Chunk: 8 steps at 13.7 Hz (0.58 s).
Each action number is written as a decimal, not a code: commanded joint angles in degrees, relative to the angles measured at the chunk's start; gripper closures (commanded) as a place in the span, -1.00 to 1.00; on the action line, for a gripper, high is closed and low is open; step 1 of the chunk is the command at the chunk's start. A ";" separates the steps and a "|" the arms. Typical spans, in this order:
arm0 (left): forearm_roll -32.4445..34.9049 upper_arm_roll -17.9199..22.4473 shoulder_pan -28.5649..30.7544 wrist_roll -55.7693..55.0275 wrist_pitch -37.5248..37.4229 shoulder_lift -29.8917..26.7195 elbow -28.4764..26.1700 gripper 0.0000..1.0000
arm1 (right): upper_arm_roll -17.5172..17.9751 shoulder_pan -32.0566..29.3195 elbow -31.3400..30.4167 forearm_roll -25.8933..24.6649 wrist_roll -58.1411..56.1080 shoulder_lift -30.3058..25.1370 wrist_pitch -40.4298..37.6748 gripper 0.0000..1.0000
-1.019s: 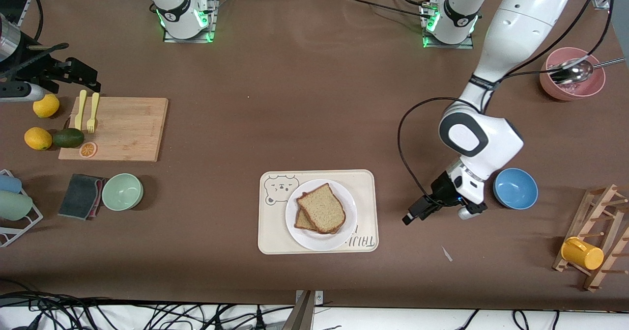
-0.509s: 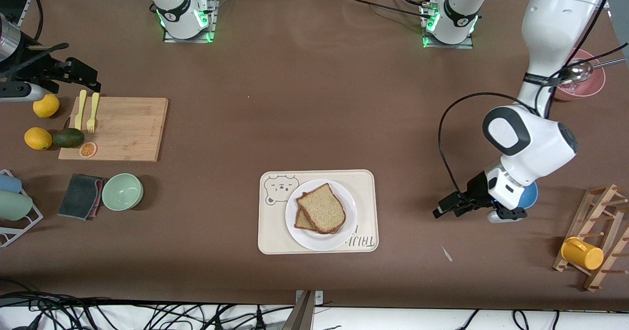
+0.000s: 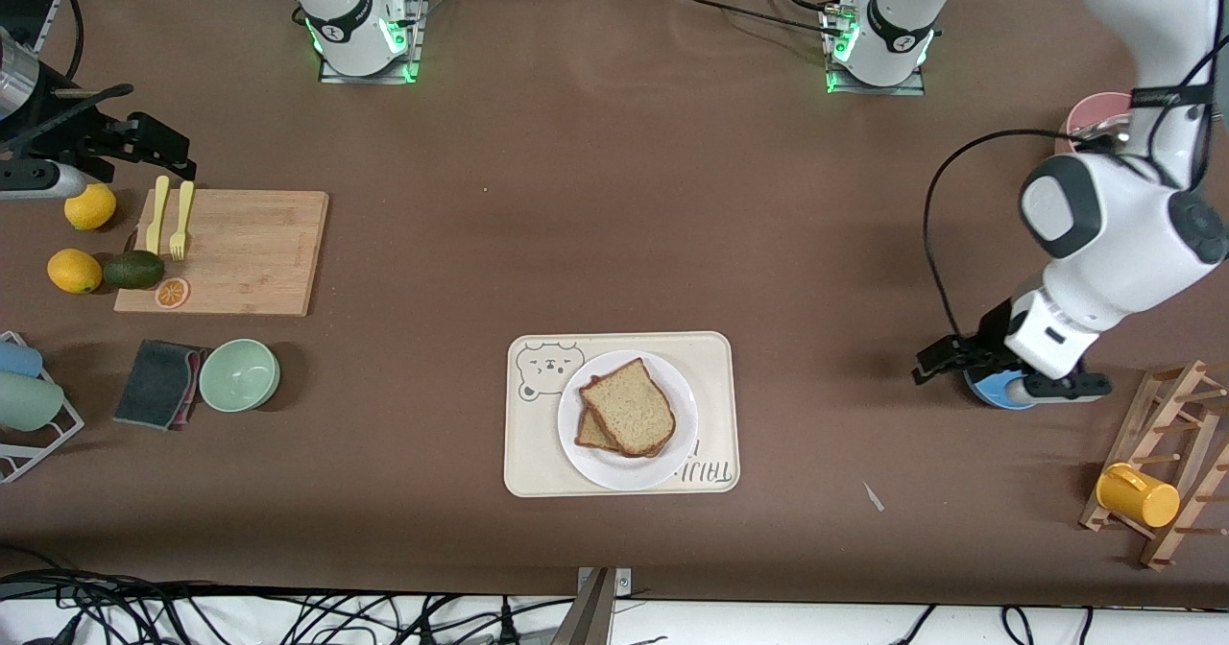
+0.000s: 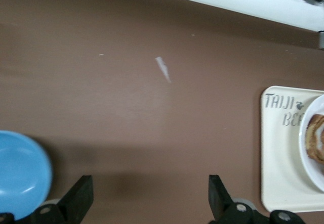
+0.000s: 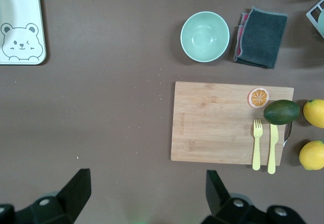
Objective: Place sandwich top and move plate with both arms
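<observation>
I see the sandwich top (image 3: pixel 629 407) lying flat on the plate (image 3: pixel 672 467), stacked askew over a second slice whose corner pokes out toward the right arm's end of the table. The plate sits on the cream bear-printed tray (image 3: pixel 528 453), close to the front camera's edge of the table, about midway between the two ends.

My left gripper (image 3: pixel 936 357) hangs over bare tabletop just beside the blue bowl (image 3: pixel 999 394), toward the left arm's end. Its fingers (image 4: pixel 78 204) are spread wide with nothing between them. The bread and plate lie well apart from it, toward the middle of the table. In the left wrist view I catch only the tray's edge (image 4: pixel 278 148) with its lettering, a sliver of the plate (image 4: pixel 311 153) and the crust of a slice. A small pale scrap (image 3: pixel 874 497) lies on the table between tray and gripper, nearer the front camera.

My right gripper (image 5: pixel 147 196) waits high over the right arm's end, near the lemons (image 3: pixel 75 271). Its fingers are also wide apart and hold nothing. Below it the right wrist view shows the wooden cutting board (image 5: pixel 223 123) with yellow fork and knife (image 5: pixel 266 145), an avocado (image 5: pixel 281 112), the green bowl (image 5: pixel 204 36), a dark cloth (image 5: pixel 260 30), and the tray's bear corner (image 5: pixel 20 42). The bread is far from this hand too.
</observation>
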 commanded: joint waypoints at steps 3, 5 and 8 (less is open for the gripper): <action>6.23 0.51 0.94 -2.67 -8.12 -7.42 -0.97 -1.00 | 0.25 -0.35 1.44 0.00 -0.84 0.50 -1.24 -1.00; 7.63 0.51 1.12 -2.67 -13.74 -9.71 0.35 -1.00 | 0.25 -0.35 1.44 0.00 -0.84 0.50 -1.24 -1.00; 7.73 0.69 1.12 -2.67 -20.42 -13.14 1.32 -1.00 | 0.17 -0.35 1.44 0.00 -0.57 0.50 -2.55 -1.00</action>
